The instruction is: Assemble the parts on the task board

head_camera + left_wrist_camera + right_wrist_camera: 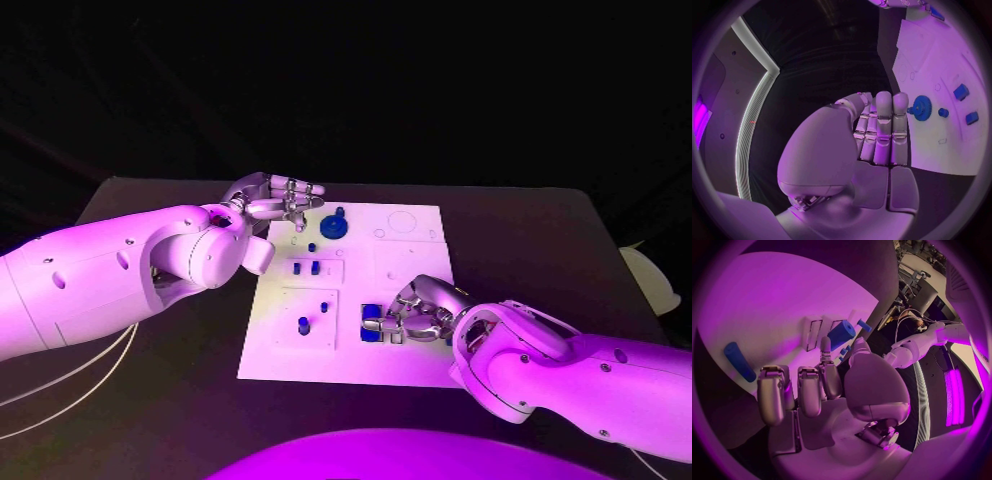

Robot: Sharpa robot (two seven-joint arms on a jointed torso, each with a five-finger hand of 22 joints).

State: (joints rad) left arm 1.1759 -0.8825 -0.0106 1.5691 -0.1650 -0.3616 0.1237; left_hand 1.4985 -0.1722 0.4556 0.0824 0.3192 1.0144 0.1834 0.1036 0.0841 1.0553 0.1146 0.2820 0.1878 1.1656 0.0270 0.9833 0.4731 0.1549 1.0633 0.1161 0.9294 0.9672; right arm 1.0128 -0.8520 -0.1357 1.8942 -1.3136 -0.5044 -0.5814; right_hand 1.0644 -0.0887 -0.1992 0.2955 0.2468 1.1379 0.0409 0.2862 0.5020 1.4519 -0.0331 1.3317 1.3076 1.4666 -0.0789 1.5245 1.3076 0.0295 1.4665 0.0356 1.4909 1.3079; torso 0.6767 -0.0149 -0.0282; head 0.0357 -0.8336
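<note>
The white task board (411,265) lies mid-table. A blue gear (335,226) stands near its far left corner, with small blue pieces (306,268) and a blue peg (304,325) set further down the board. My left hand (274,200) hovers at that far left corner with straight fingers (882,125) beside the gear (922,107), holding nothing. My right hand (418,312) rests on the board's near middle over blue parts (378,326). A blue cylinder (841,334) sits pinched between its thumb and a fingertip (825,346). A long blue piece (739,361) lies on the board nearby.
The black table (173,200) surrounds the board. White cables (72,385) trail off at the near left. A pale object (652,280) sits at the table's right edge. Empty outlined slots (407,232) mark the board's far right.
</note>
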